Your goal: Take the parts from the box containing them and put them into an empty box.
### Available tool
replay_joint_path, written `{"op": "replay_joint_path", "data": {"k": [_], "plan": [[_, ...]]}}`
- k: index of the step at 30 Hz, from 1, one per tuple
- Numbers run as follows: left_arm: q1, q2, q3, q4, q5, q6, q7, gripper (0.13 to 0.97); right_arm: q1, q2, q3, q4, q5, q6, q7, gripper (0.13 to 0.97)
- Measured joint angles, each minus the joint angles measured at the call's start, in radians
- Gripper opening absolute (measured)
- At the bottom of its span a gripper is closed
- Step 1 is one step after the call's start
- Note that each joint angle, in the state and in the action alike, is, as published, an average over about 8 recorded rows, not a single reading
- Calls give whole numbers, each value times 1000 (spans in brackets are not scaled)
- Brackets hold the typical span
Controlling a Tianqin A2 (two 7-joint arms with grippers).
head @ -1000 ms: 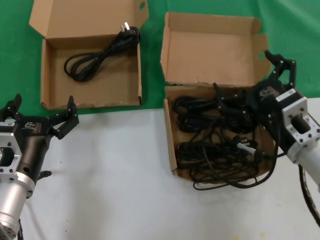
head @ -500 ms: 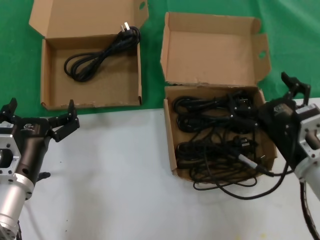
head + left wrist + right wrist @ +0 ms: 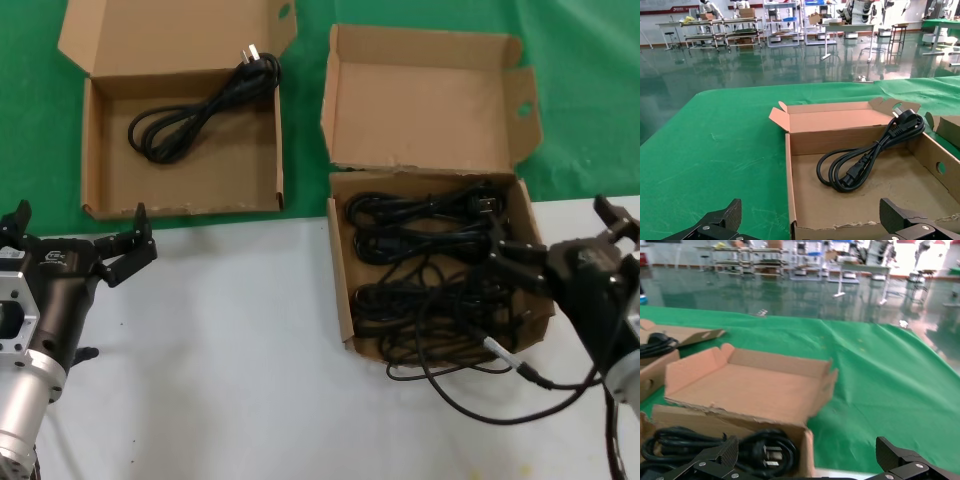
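Black cords [image 3: 430,280] just left of right tool [image 3: 565,240], spread wide, empty

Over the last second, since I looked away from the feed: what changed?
The right gripper backed out of the box of cords toward the robot, open and empty; the thin silver-tipped cable spilled further onto the table. The left gripper and the shallow box with its single cord stayed put.
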Motion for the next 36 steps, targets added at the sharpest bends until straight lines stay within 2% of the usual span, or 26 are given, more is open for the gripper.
{"op": "replay_joint_path", "data": {"k": [7,36], "plan": [[1,1,-2,1,2,1,-1,966,-24,-3,9,-1,31,20,7,966],[1,1,-2,1,2,1,-1,966,-25,-4,9,-1,32,21,7,966]]}}
